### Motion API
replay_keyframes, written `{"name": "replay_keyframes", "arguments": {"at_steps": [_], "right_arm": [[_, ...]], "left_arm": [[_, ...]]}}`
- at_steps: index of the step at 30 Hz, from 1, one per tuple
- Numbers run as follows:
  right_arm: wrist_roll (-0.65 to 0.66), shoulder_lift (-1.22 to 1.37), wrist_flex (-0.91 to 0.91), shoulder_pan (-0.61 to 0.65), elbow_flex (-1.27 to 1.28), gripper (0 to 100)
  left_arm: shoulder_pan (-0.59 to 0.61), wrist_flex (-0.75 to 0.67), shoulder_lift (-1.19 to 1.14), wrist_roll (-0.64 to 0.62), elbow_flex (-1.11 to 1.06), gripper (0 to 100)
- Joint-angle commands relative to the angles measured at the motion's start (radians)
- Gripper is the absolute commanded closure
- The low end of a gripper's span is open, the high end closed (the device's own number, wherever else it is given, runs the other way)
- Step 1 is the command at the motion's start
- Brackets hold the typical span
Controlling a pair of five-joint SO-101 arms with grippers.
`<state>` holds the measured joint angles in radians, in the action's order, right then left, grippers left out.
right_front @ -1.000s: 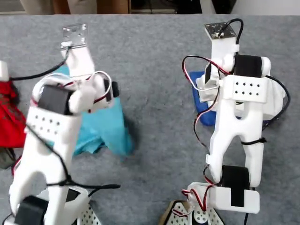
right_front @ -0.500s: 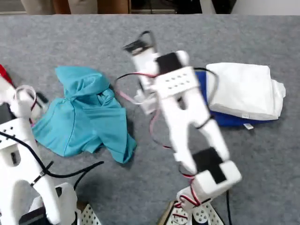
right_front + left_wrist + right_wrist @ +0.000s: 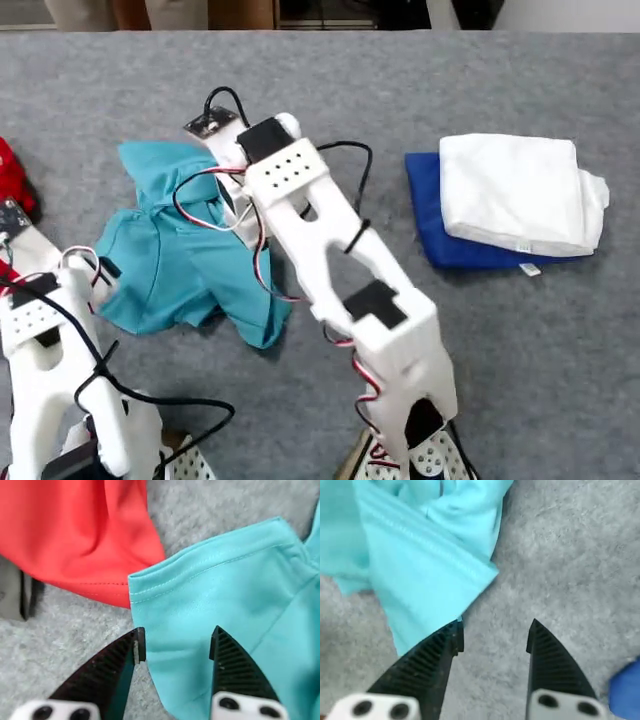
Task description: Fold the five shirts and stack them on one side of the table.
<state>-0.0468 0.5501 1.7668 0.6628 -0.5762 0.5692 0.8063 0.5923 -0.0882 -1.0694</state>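
While the gray table (image 3: pixel 400 90) carried a crumpled teal shirt (image 3: pixel 180 270), both arms hung over it.
The folded white shirt (image 3: pixel 510 190) lay on the blue shirt (image 3: pixel 440 240), well apart; the left gripper (image 3: pixel 175 645) and the right gripper (image 3: pixel 495 635) stood open at teal edges, empty.

smooth, faintly sheeny cloth for the teal shirt (image 3: pixel 240 590) and red shirt (image 3: pixel 75 530); rough matt felt on the table (image 3: pixel 520 340); ribbed black plastic on the right gripper (image 3: pixel 495 627).
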Motion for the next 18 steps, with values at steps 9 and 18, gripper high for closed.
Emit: {"name": "replay_keyframes", "arguments": {"at_steps": [9,18], "right_arm": [[-0.043,0.226,0.015,0.016,-0.234,78.9],[-0.043,0.317,0.015,0.016,-0.317,79.0]], "left_arm": [[0.006,-0.080,0.022,0.002,-0.051,79],[0.005,-0.084,0.022,0.002,-0.051,79]]}}
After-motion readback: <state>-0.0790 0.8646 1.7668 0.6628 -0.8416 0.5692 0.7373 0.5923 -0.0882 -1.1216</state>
